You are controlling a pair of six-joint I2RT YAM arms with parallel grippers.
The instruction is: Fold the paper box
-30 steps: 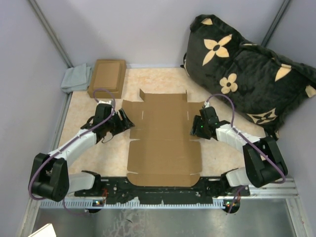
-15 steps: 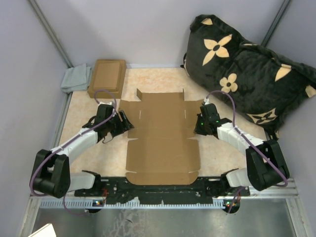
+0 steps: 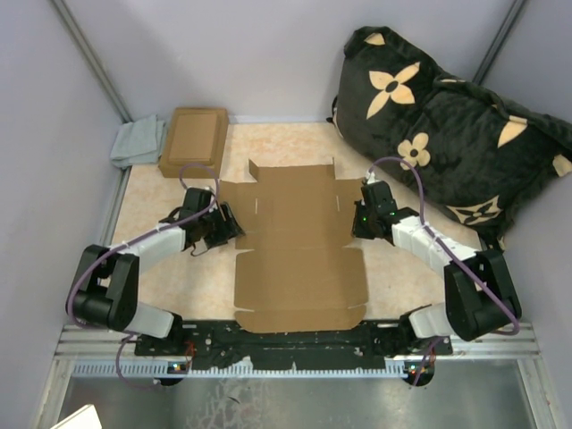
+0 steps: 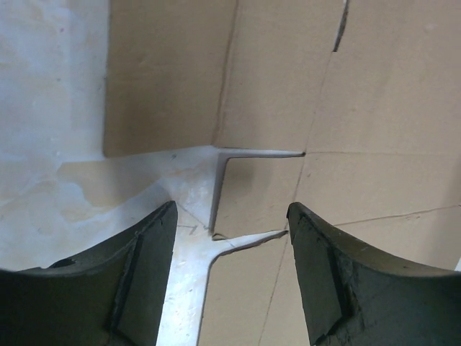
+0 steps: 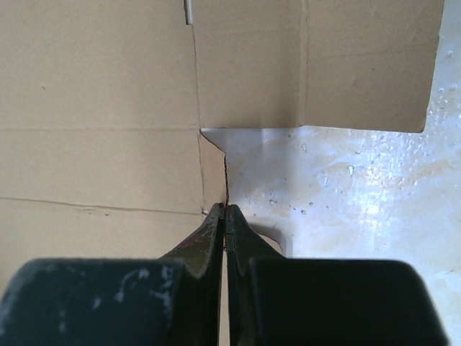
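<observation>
Lying flat, paper box (image 3: 295, 241) — left fingers (image 4: 137, 281) apart beside it — right fingers (image 5: 205, 245) pinching its edge.

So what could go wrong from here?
1. The right jaws are shut at the thin edge of a small tab on the box: a pull could tear it or slip off.
2. The left jaws are open and hold nothing, so the flat box may slide across the table.
</observation>
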